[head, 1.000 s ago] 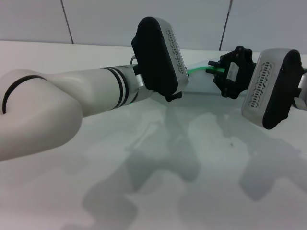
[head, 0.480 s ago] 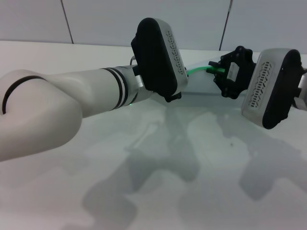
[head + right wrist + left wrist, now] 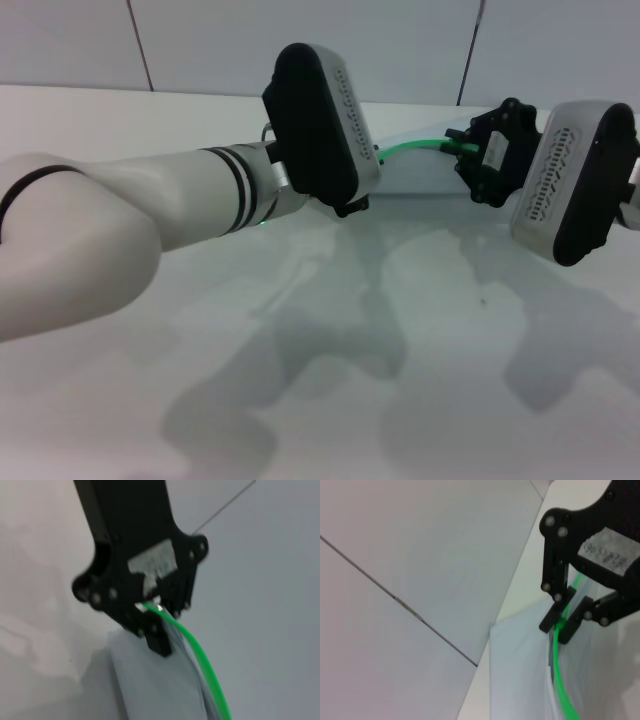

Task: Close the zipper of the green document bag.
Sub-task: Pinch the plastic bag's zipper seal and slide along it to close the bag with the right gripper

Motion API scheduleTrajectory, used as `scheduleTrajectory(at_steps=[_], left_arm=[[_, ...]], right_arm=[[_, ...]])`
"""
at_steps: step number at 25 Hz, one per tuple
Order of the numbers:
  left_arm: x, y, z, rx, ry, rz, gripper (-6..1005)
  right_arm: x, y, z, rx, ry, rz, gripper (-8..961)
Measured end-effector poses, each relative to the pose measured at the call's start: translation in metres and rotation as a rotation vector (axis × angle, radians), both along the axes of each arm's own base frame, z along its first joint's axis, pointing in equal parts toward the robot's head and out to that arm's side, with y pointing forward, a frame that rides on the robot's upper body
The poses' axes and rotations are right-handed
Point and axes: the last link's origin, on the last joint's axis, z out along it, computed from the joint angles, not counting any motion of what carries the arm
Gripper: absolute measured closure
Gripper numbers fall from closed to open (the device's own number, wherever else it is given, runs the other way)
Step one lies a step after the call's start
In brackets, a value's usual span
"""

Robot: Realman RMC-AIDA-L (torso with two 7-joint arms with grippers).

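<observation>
Zipper [image 3: 412, 149] apparently between both arms' wrists

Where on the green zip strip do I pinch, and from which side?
Pinch the thin bright green plastic zip strip across its flat faces, one finger each side, coming in end-on. It rides raised along the edge of the translucent pale plastic document bag, with both faces exposed. The right hand is shut on it this way.

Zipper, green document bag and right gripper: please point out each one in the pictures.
zipper [image 3: 560, 672], left wrist view, on the green strip.
green document bag [image 3: 517, 675], left wrist view, on the pale sheet.
right gripper [image 3: 562, 621], left wrist view, between its fingertips, closed on the zipper.
</observation>
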Motion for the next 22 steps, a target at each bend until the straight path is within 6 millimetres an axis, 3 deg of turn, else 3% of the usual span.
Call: scheduleTrajectory(at_steps=[8,22], left_arm=[[-0.003,-0.008,0.015,0.030,-0.033,-0.002,945],[-0.015,-0.028,0.041,0.100,-0.072,0.023,945]], right_arm=[[0.010,0.004,0.006,0.024,0.010,-0.041,871],[0.047,0.017,0.025,0.113,0.016,-0.166,872]])
